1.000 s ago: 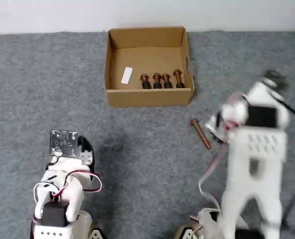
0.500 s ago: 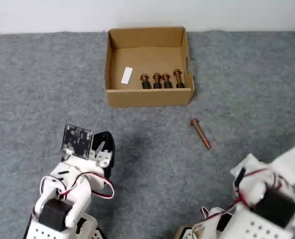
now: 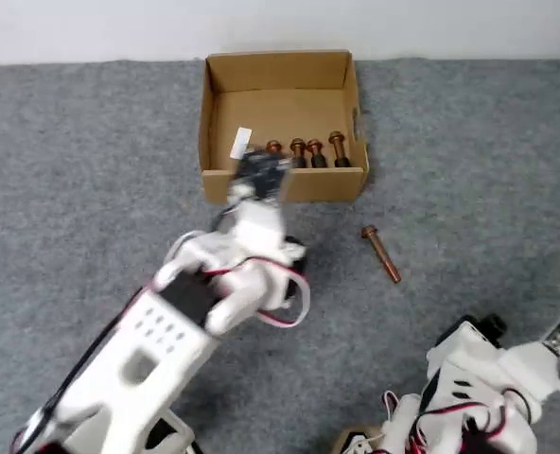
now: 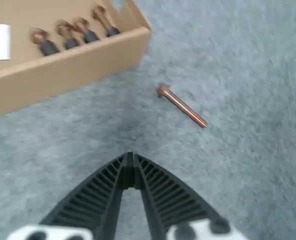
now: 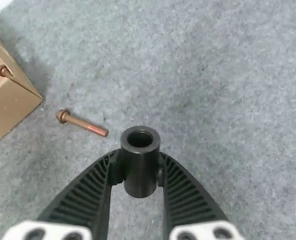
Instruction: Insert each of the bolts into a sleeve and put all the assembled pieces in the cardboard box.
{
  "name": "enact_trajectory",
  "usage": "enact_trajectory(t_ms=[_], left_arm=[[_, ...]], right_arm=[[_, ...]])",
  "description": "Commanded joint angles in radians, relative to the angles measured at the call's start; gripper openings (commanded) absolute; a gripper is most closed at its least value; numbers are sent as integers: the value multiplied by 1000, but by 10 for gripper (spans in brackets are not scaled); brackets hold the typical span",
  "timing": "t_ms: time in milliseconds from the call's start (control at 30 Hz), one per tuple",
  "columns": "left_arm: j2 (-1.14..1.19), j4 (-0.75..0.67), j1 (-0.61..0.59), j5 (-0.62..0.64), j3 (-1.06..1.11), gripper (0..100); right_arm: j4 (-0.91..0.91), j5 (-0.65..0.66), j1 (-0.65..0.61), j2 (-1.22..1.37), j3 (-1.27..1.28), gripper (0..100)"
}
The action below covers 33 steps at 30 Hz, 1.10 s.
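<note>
Grey carpet (image 4: pixel 248 60) bears bolt (image 4: pixel 182 106), apart from closed left pincer (image 4: pixel 129 161)

Surface (image 3: pixel 72 170): grey, mottled all over with lighter and darker flecks.

Cardboard box (image 3: pixel 280 185): plain tan-brown. White label (image 3: pixel 241 143) on its floor.

Assembled pieces (image 3: pixel 306 151) in the box: copper-orange heads over black bodies.

Loose bolt (image 3: pixel 381 253): copper-orange along its whole length.

My left tool (image 4: pixel 129 161): black fingers, patterned with fine parallel ribs, white at the base.

My right tool (image 5: pixel 138 161): same black, same ribbing, same white base.

Sleeve (image 5: pixel 139 172) in it: matt black, bore darker.

My left arm (image 3: pixel 138 350) and right arm (image 3: pixel 488 378): white shells, black blocks, red, white and black wires.

Wall (image 3: pixel 280 28) behind: white.
</note>
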Motion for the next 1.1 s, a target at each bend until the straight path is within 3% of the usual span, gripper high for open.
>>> enact_trajectory(t_ms=[0, 300, 567, 800, 967, 1067], left_arm=[[201, 0, 31, 9, -177, 6], [678, 80, 43, 184, -585, 6], [956, 132, 52, 321, -920, 8], [1111, 133, 80, 331, -1070, 14], [1166, 149, 95, 331, -1104, 137], [1195, 184, 101, 331, -1138, 152]], right_arm=[[-12, 5, 18, -5, -5, 8], [-7, -20, 18, -5, -5, 8], [-30, -32, 18, -13, 32, 8], [-56, -34, 19, -15, 80, 8], [-56, -34, 19, -15, 80, 8], [-56, -34, 19, -15, 80, 8]])
